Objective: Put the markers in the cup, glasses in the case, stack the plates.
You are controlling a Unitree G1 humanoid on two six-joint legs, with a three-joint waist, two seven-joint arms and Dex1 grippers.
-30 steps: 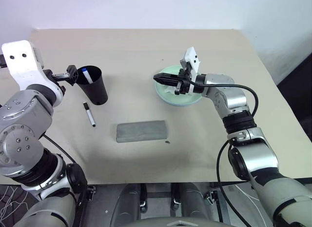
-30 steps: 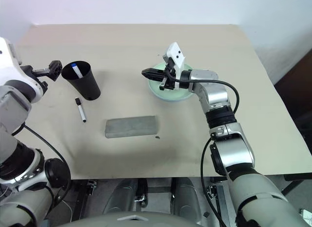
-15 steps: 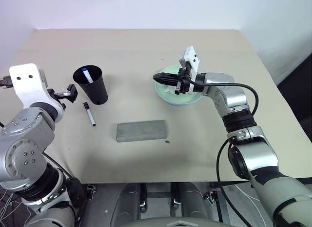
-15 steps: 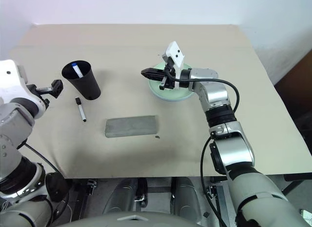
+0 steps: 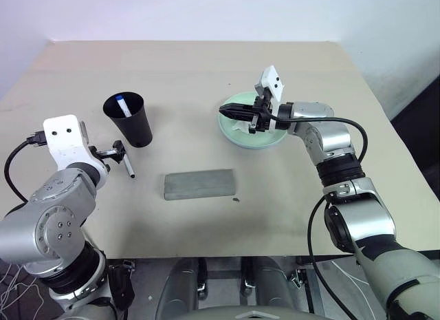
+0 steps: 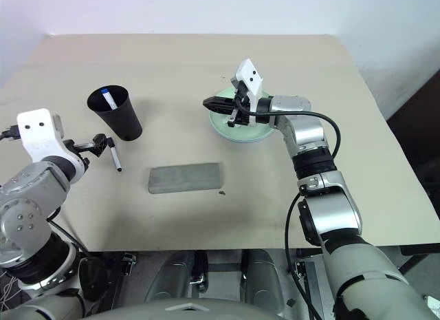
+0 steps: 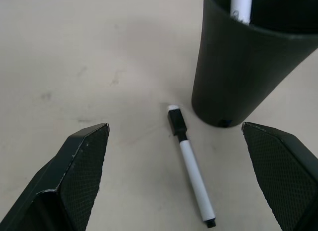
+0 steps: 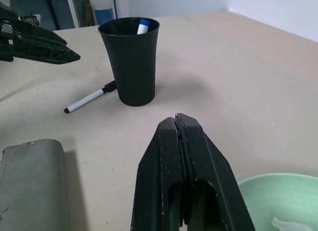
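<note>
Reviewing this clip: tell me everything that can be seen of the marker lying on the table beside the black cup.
The marker is a thin pen with a white barrel, a black cap and a small black tip at the other end. It lies flat on the beige table, cap end toward the foot of the black cup; whether cap and cup touch is unclear. It looks like smooth plastic. Nothing grips it: the left gripper hovers close by with its jaws open on either side of it in the left wrist view.

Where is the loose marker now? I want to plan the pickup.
The marker lies flat on the table, on the robot's left, just in front of the cup, ahead of the open left gripper.
</note>
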